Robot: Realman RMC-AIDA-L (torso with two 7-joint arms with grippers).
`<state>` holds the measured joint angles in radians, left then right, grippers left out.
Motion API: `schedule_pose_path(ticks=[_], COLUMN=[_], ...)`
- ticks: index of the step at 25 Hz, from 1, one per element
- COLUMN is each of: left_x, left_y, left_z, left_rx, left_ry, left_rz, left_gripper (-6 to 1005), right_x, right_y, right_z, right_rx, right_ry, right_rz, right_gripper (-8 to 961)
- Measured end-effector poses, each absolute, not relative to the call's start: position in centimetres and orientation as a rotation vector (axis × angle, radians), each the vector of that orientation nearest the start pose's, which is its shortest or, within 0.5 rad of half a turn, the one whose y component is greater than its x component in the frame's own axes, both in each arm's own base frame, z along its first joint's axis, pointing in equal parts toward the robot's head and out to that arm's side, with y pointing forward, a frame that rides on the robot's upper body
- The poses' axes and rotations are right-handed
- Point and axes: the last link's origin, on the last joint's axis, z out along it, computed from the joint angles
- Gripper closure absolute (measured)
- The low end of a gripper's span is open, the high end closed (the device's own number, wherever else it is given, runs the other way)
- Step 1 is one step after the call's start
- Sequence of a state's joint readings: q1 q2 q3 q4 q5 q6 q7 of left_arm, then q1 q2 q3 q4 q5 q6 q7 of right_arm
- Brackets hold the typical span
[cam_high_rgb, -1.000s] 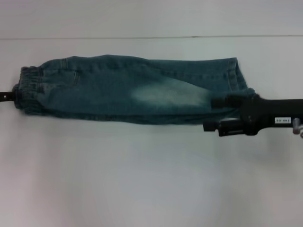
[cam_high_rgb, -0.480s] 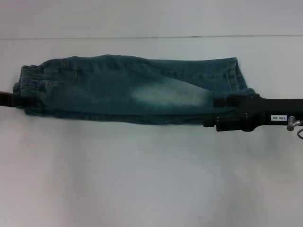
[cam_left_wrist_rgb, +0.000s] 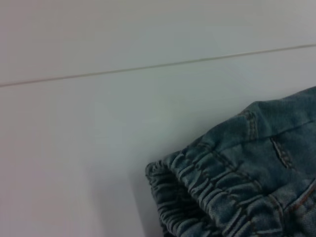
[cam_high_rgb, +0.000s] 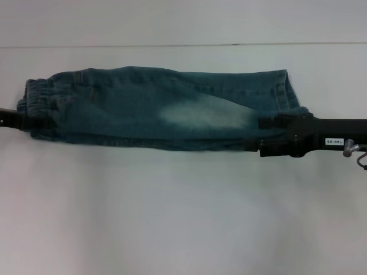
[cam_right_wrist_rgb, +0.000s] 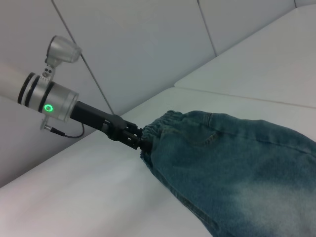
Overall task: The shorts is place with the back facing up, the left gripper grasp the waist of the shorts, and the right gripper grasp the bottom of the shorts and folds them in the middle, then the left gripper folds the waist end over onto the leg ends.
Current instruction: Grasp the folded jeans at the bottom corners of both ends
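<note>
the left gripper is open at the waist; the right gripper is open at the leg ends of the shorts lying between them.

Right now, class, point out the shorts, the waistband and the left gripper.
shorts point(cam_high_rgb: 189, 114), head view, pale faded patch mid-leg.
waistband point(cam_left_wrist_rgb: 207, 197), left wrist view, gathered elastic folds.
left gripper point(cam_right_wrist_rgb: 134, 139), right wrist view, black claw tip at the waistband.

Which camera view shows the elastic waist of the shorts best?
The left wrist view: the waist fills it close, gathers distinct. The head view shows it small at the shorts' left end; the right wrist view shows it farther off, at the left claw.
</note>
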<state>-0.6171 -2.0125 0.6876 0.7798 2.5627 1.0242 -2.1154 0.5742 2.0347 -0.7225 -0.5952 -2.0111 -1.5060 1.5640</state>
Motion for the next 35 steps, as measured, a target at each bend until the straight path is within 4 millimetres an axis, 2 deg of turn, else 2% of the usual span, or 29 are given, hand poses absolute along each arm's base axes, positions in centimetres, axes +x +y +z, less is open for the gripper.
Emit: schedule_pose_path(ticks=[5, 11, 22, 31, 35], left_x=[-33.0, -32.1, -32.0, -31.5, -30.1], left_y=[40.0, 39.8, 39.6, 39.3, 39.2], left_z=[5.6, 5.5, 5.3, 5.1, 5.8], left_rx=[-2.130, -2.128, -2.151, -2.196, -2.253], left_ry=[-1.144, -1.074, -1.073, -1.081, -1.055], left_rz=[0.053, 0.034, 0.042, 0.042, 0.033], left_gripper=[53, 208, 642, 765, 800], right_x=[26.4, 26.5, 26.4, 26.2, 26.1], right_y=[34.4, 34.4, 34.5, 34.6, 34.5], right_z=[-0.3, -0.4, -0.8, -0.9, -1.2], right_rx=[-2.708, -2.702, -2.706, -2.708, -2.727], right_ry=[0.886, 0.892, 0.893, 0.889, 0.881], right_rz=[0.656, 0.653, 0.644, 0.642, 0.622], right_gripper=[5, 6, 8, 7, 66])
